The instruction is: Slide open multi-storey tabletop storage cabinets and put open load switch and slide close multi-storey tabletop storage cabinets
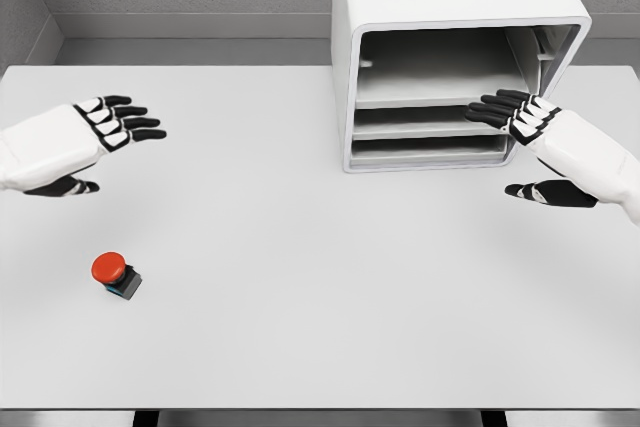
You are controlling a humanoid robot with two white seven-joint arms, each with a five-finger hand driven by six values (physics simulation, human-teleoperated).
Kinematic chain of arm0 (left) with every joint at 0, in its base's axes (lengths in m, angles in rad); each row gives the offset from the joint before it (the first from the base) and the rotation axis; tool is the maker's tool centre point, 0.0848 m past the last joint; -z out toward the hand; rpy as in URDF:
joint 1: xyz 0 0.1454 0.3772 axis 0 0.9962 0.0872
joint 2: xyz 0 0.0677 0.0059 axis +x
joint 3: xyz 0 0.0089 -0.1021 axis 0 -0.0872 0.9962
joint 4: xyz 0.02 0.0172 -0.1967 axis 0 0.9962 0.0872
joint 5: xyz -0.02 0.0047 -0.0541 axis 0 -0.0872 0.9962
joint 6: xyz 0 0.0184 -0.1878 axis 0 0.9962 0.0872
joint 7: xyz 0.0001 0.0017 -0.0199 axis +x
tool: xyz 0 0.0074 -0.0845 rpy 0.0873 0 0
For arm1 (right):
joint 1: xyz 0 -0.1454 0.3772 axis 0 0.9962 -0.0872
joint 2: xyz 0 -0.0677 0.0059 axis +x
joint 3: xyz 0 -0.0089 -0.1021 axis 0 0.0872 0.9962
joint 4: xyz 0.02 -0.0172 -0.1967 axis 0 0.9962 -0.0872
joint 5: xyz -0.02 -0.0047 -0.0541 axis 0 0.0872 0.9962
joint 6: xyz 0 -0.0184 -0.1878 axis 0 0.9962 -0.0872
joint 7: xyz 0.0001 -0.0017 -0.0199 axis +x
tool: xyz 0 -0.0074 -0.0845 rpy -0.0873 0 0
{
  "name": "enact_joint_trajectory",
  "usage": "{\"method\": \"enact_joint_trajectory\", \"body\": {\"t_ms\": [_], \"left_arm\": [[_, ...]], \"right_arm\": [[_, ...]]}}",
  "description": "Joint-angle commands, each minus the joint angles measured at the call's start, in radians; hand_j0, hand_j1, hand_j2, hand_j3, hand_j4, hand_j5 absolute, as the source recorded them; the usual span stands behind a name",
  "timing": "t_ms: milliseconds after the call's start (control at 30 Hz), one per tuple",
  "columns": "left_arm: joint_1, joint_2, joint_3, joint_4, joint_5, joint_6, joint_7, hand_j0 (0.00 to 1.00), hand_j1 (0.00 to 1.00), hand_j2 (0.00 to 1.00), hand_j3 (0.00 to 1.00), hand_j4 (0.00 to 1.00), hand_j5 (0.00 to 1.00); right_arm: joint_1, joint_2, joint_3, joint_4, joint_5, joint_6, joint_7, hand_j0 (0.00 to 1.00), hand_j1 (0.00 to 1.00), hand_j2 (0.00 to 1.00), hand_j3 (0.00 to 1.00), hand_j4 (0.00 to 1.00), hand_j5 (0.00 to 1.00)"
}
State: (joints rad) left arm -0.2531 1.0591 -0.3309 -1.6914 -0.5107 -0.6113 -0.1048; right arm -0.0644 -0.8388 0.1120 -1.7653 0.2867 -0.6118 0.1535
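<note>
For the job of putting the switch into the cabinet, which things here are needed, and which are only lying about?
Needed for the job:
- storage cabinet, at the table's far side, front open, shelves showing
- red-topped switch, near the table's front left
- left hand, fingers spread, holding nothing
- right hand, fingers spread, in front of the cabinet's right edge

Lying about:
- nothing; only the table bears them

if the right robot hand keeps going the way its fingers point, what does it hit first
Probably the cabinet: the right robot hand points left at its open front, fingertips overlapping the lower shelves. Whether it meets the side wall or enters an opening is unclear.
</note>
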Motion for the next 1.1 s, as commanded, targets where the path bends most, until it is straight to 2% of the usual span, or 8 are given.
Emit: {"method": "enact_joint_trajectory", "body": {"t_ms": [0, 267, 367, 500, 633, 767, 933, 1067], "left_arm": [[0.0, 0.002, -0.005, -0.004, 0.0, 0.0, -0.007, 1.0, 1.0, 1.0, 1.0, 1.0, 1.0], [-0.011, 0.074, -0.003, -0.004, 0.0, 0.0, -0.033, 1.0, 1.0, 1.0, 1.0, 1.0, 1.0], [-0.011, 0.104, -0.002, -0.004, 0.001, 0.0, -0.033, 1.0, 1.0, 1.0, 1.0, 1.0, 1.0], [-0.006, 0.124, -0.005, -0.002, 0.006, 0.0, -0.032, 1.0, 1.0, 1.0, 1.0, 1.0, 1.0], [0.011, 0.18, -0.065, 0.012, 0.112, 0.0, -0.029, 1.0, 1.0, 1.0, 1.0, 1.0, 1.0], [0.025, 0.211, -0.108, 0.016, 0.187, 0.0, -0.029, 1.0, 1.0, 1.0, 1.0, 1.0, 1.0], [0.071, 0.223, -0.129, 0.013, 0.19, 0.0, -0.03, 1.0, 1.0, 1.0, 1.0, 1.0, 1.0], [0.089, 0.223, -0.129, 0.006, 0.181, 0.0, -0.033, 1.0, 1.0, 1.0, 1.0, 1.0, 1.0]], "right_arm": [[0.0, -0.002, 0.0, 0.0, -0.006, 0.001, 0.0, 1.0, 1.0, 1.0, 1.0, 1.0, 1.0], [-0.005, -0.002, -0.011, 0.018, -0.081, 0.001, 0.001, 1.0, 1.0, 1.0, 1.0, 1.0, 1.0], [-0.029, 0.001, -0.006, 0.006, -0.081, 0.001, 0.228, 1.0, 1.0, 1.0, 1.0, 1.0, 1.0], [-0.075, 0.009, -0.002, 0.0, -0.038, 0.001, 0.313, 0.96, 0.96, 0.96, 0.96, 0.96, 0.96], [-0.196, 0.013, 0.087, 0.003, 0.009, 0.001, 0.347, 0.95, 0.95, 0.95, 0.95, 0.95, 0.95], [-0.27, 0.014, 0.104, 0.02, 0.031, 0.001, 0.351, 0.95, 0.95, 0.95, 0.95, 0.95, 0.95], [-0.416, 0.078, 0.221, 0.162, 0.063, 0.001, 0.353, 0.95, 0.95, 0.95, 0.95, 0.95, 0.95], [-0.428, 0.098, 0.235, 0.201, 0.074, 0.001, 0.353, 0.95, 0.95, 0.95, 0.95, 0.95, 0.95]]}}
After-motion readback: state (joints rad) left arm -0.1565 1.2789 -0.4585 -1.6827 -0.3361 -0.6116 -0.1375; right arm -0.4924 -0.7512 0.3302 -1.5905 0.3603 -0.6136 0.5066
